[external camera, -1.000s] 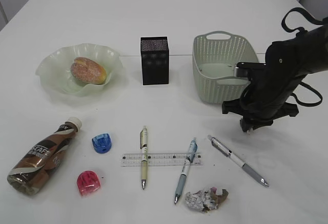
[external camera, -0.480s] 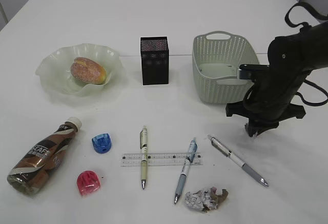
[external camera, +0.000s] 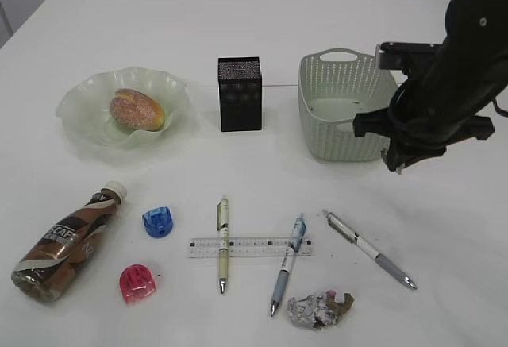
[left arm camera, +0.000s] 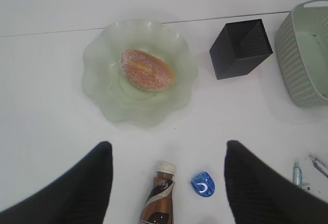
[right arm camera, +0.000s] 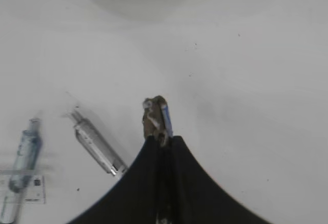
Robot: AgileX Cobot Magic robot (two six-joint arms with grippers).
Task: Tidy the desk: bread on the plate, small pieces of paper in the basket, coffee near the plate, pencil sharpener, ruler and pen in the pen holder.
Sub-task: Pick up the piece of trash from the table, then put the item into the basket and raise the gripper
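My right gripper (right arm camera: 163,138) is shut on a small brown-and-blue piece of paper (right arm camera: 155,117) and hangs above the desk beside the sage-green basket's (external camera: 337,125) front right corner. From outside, its tip (external camera: 394,167) points down. A larger crumpled paper wad (external camera: 320,309) lies near the front edge. The bread (external camera: 136,109) sits in the ruffled plate (external camera: 79,93). My left gripper (left arm camera: 168,144) is open high above the coffee bottle (left arm camera: 160,201) and a blue pencil sharpener (left arm camera: 203,183). The clear ruler (external camera: 250,245) lies under two pens (external camera: 223,242) (external camera: 287,264).
The black mesh pen holder (external camera: 239,93) stands between plate and basket. A red pencil sharpener (external camera: 136,281) lies by the coffee bottle (external camera: 67,240). A silver pen (external camera: 369,248) lies slantwise below my right gripper. The desk seam (left arm camera: 51,31) runs behind the plate.
My right arm has lifted off the desk near the silver pen and moved back and up toward the basket, its jaws shut on the paper piece. The left gripper has not changed.
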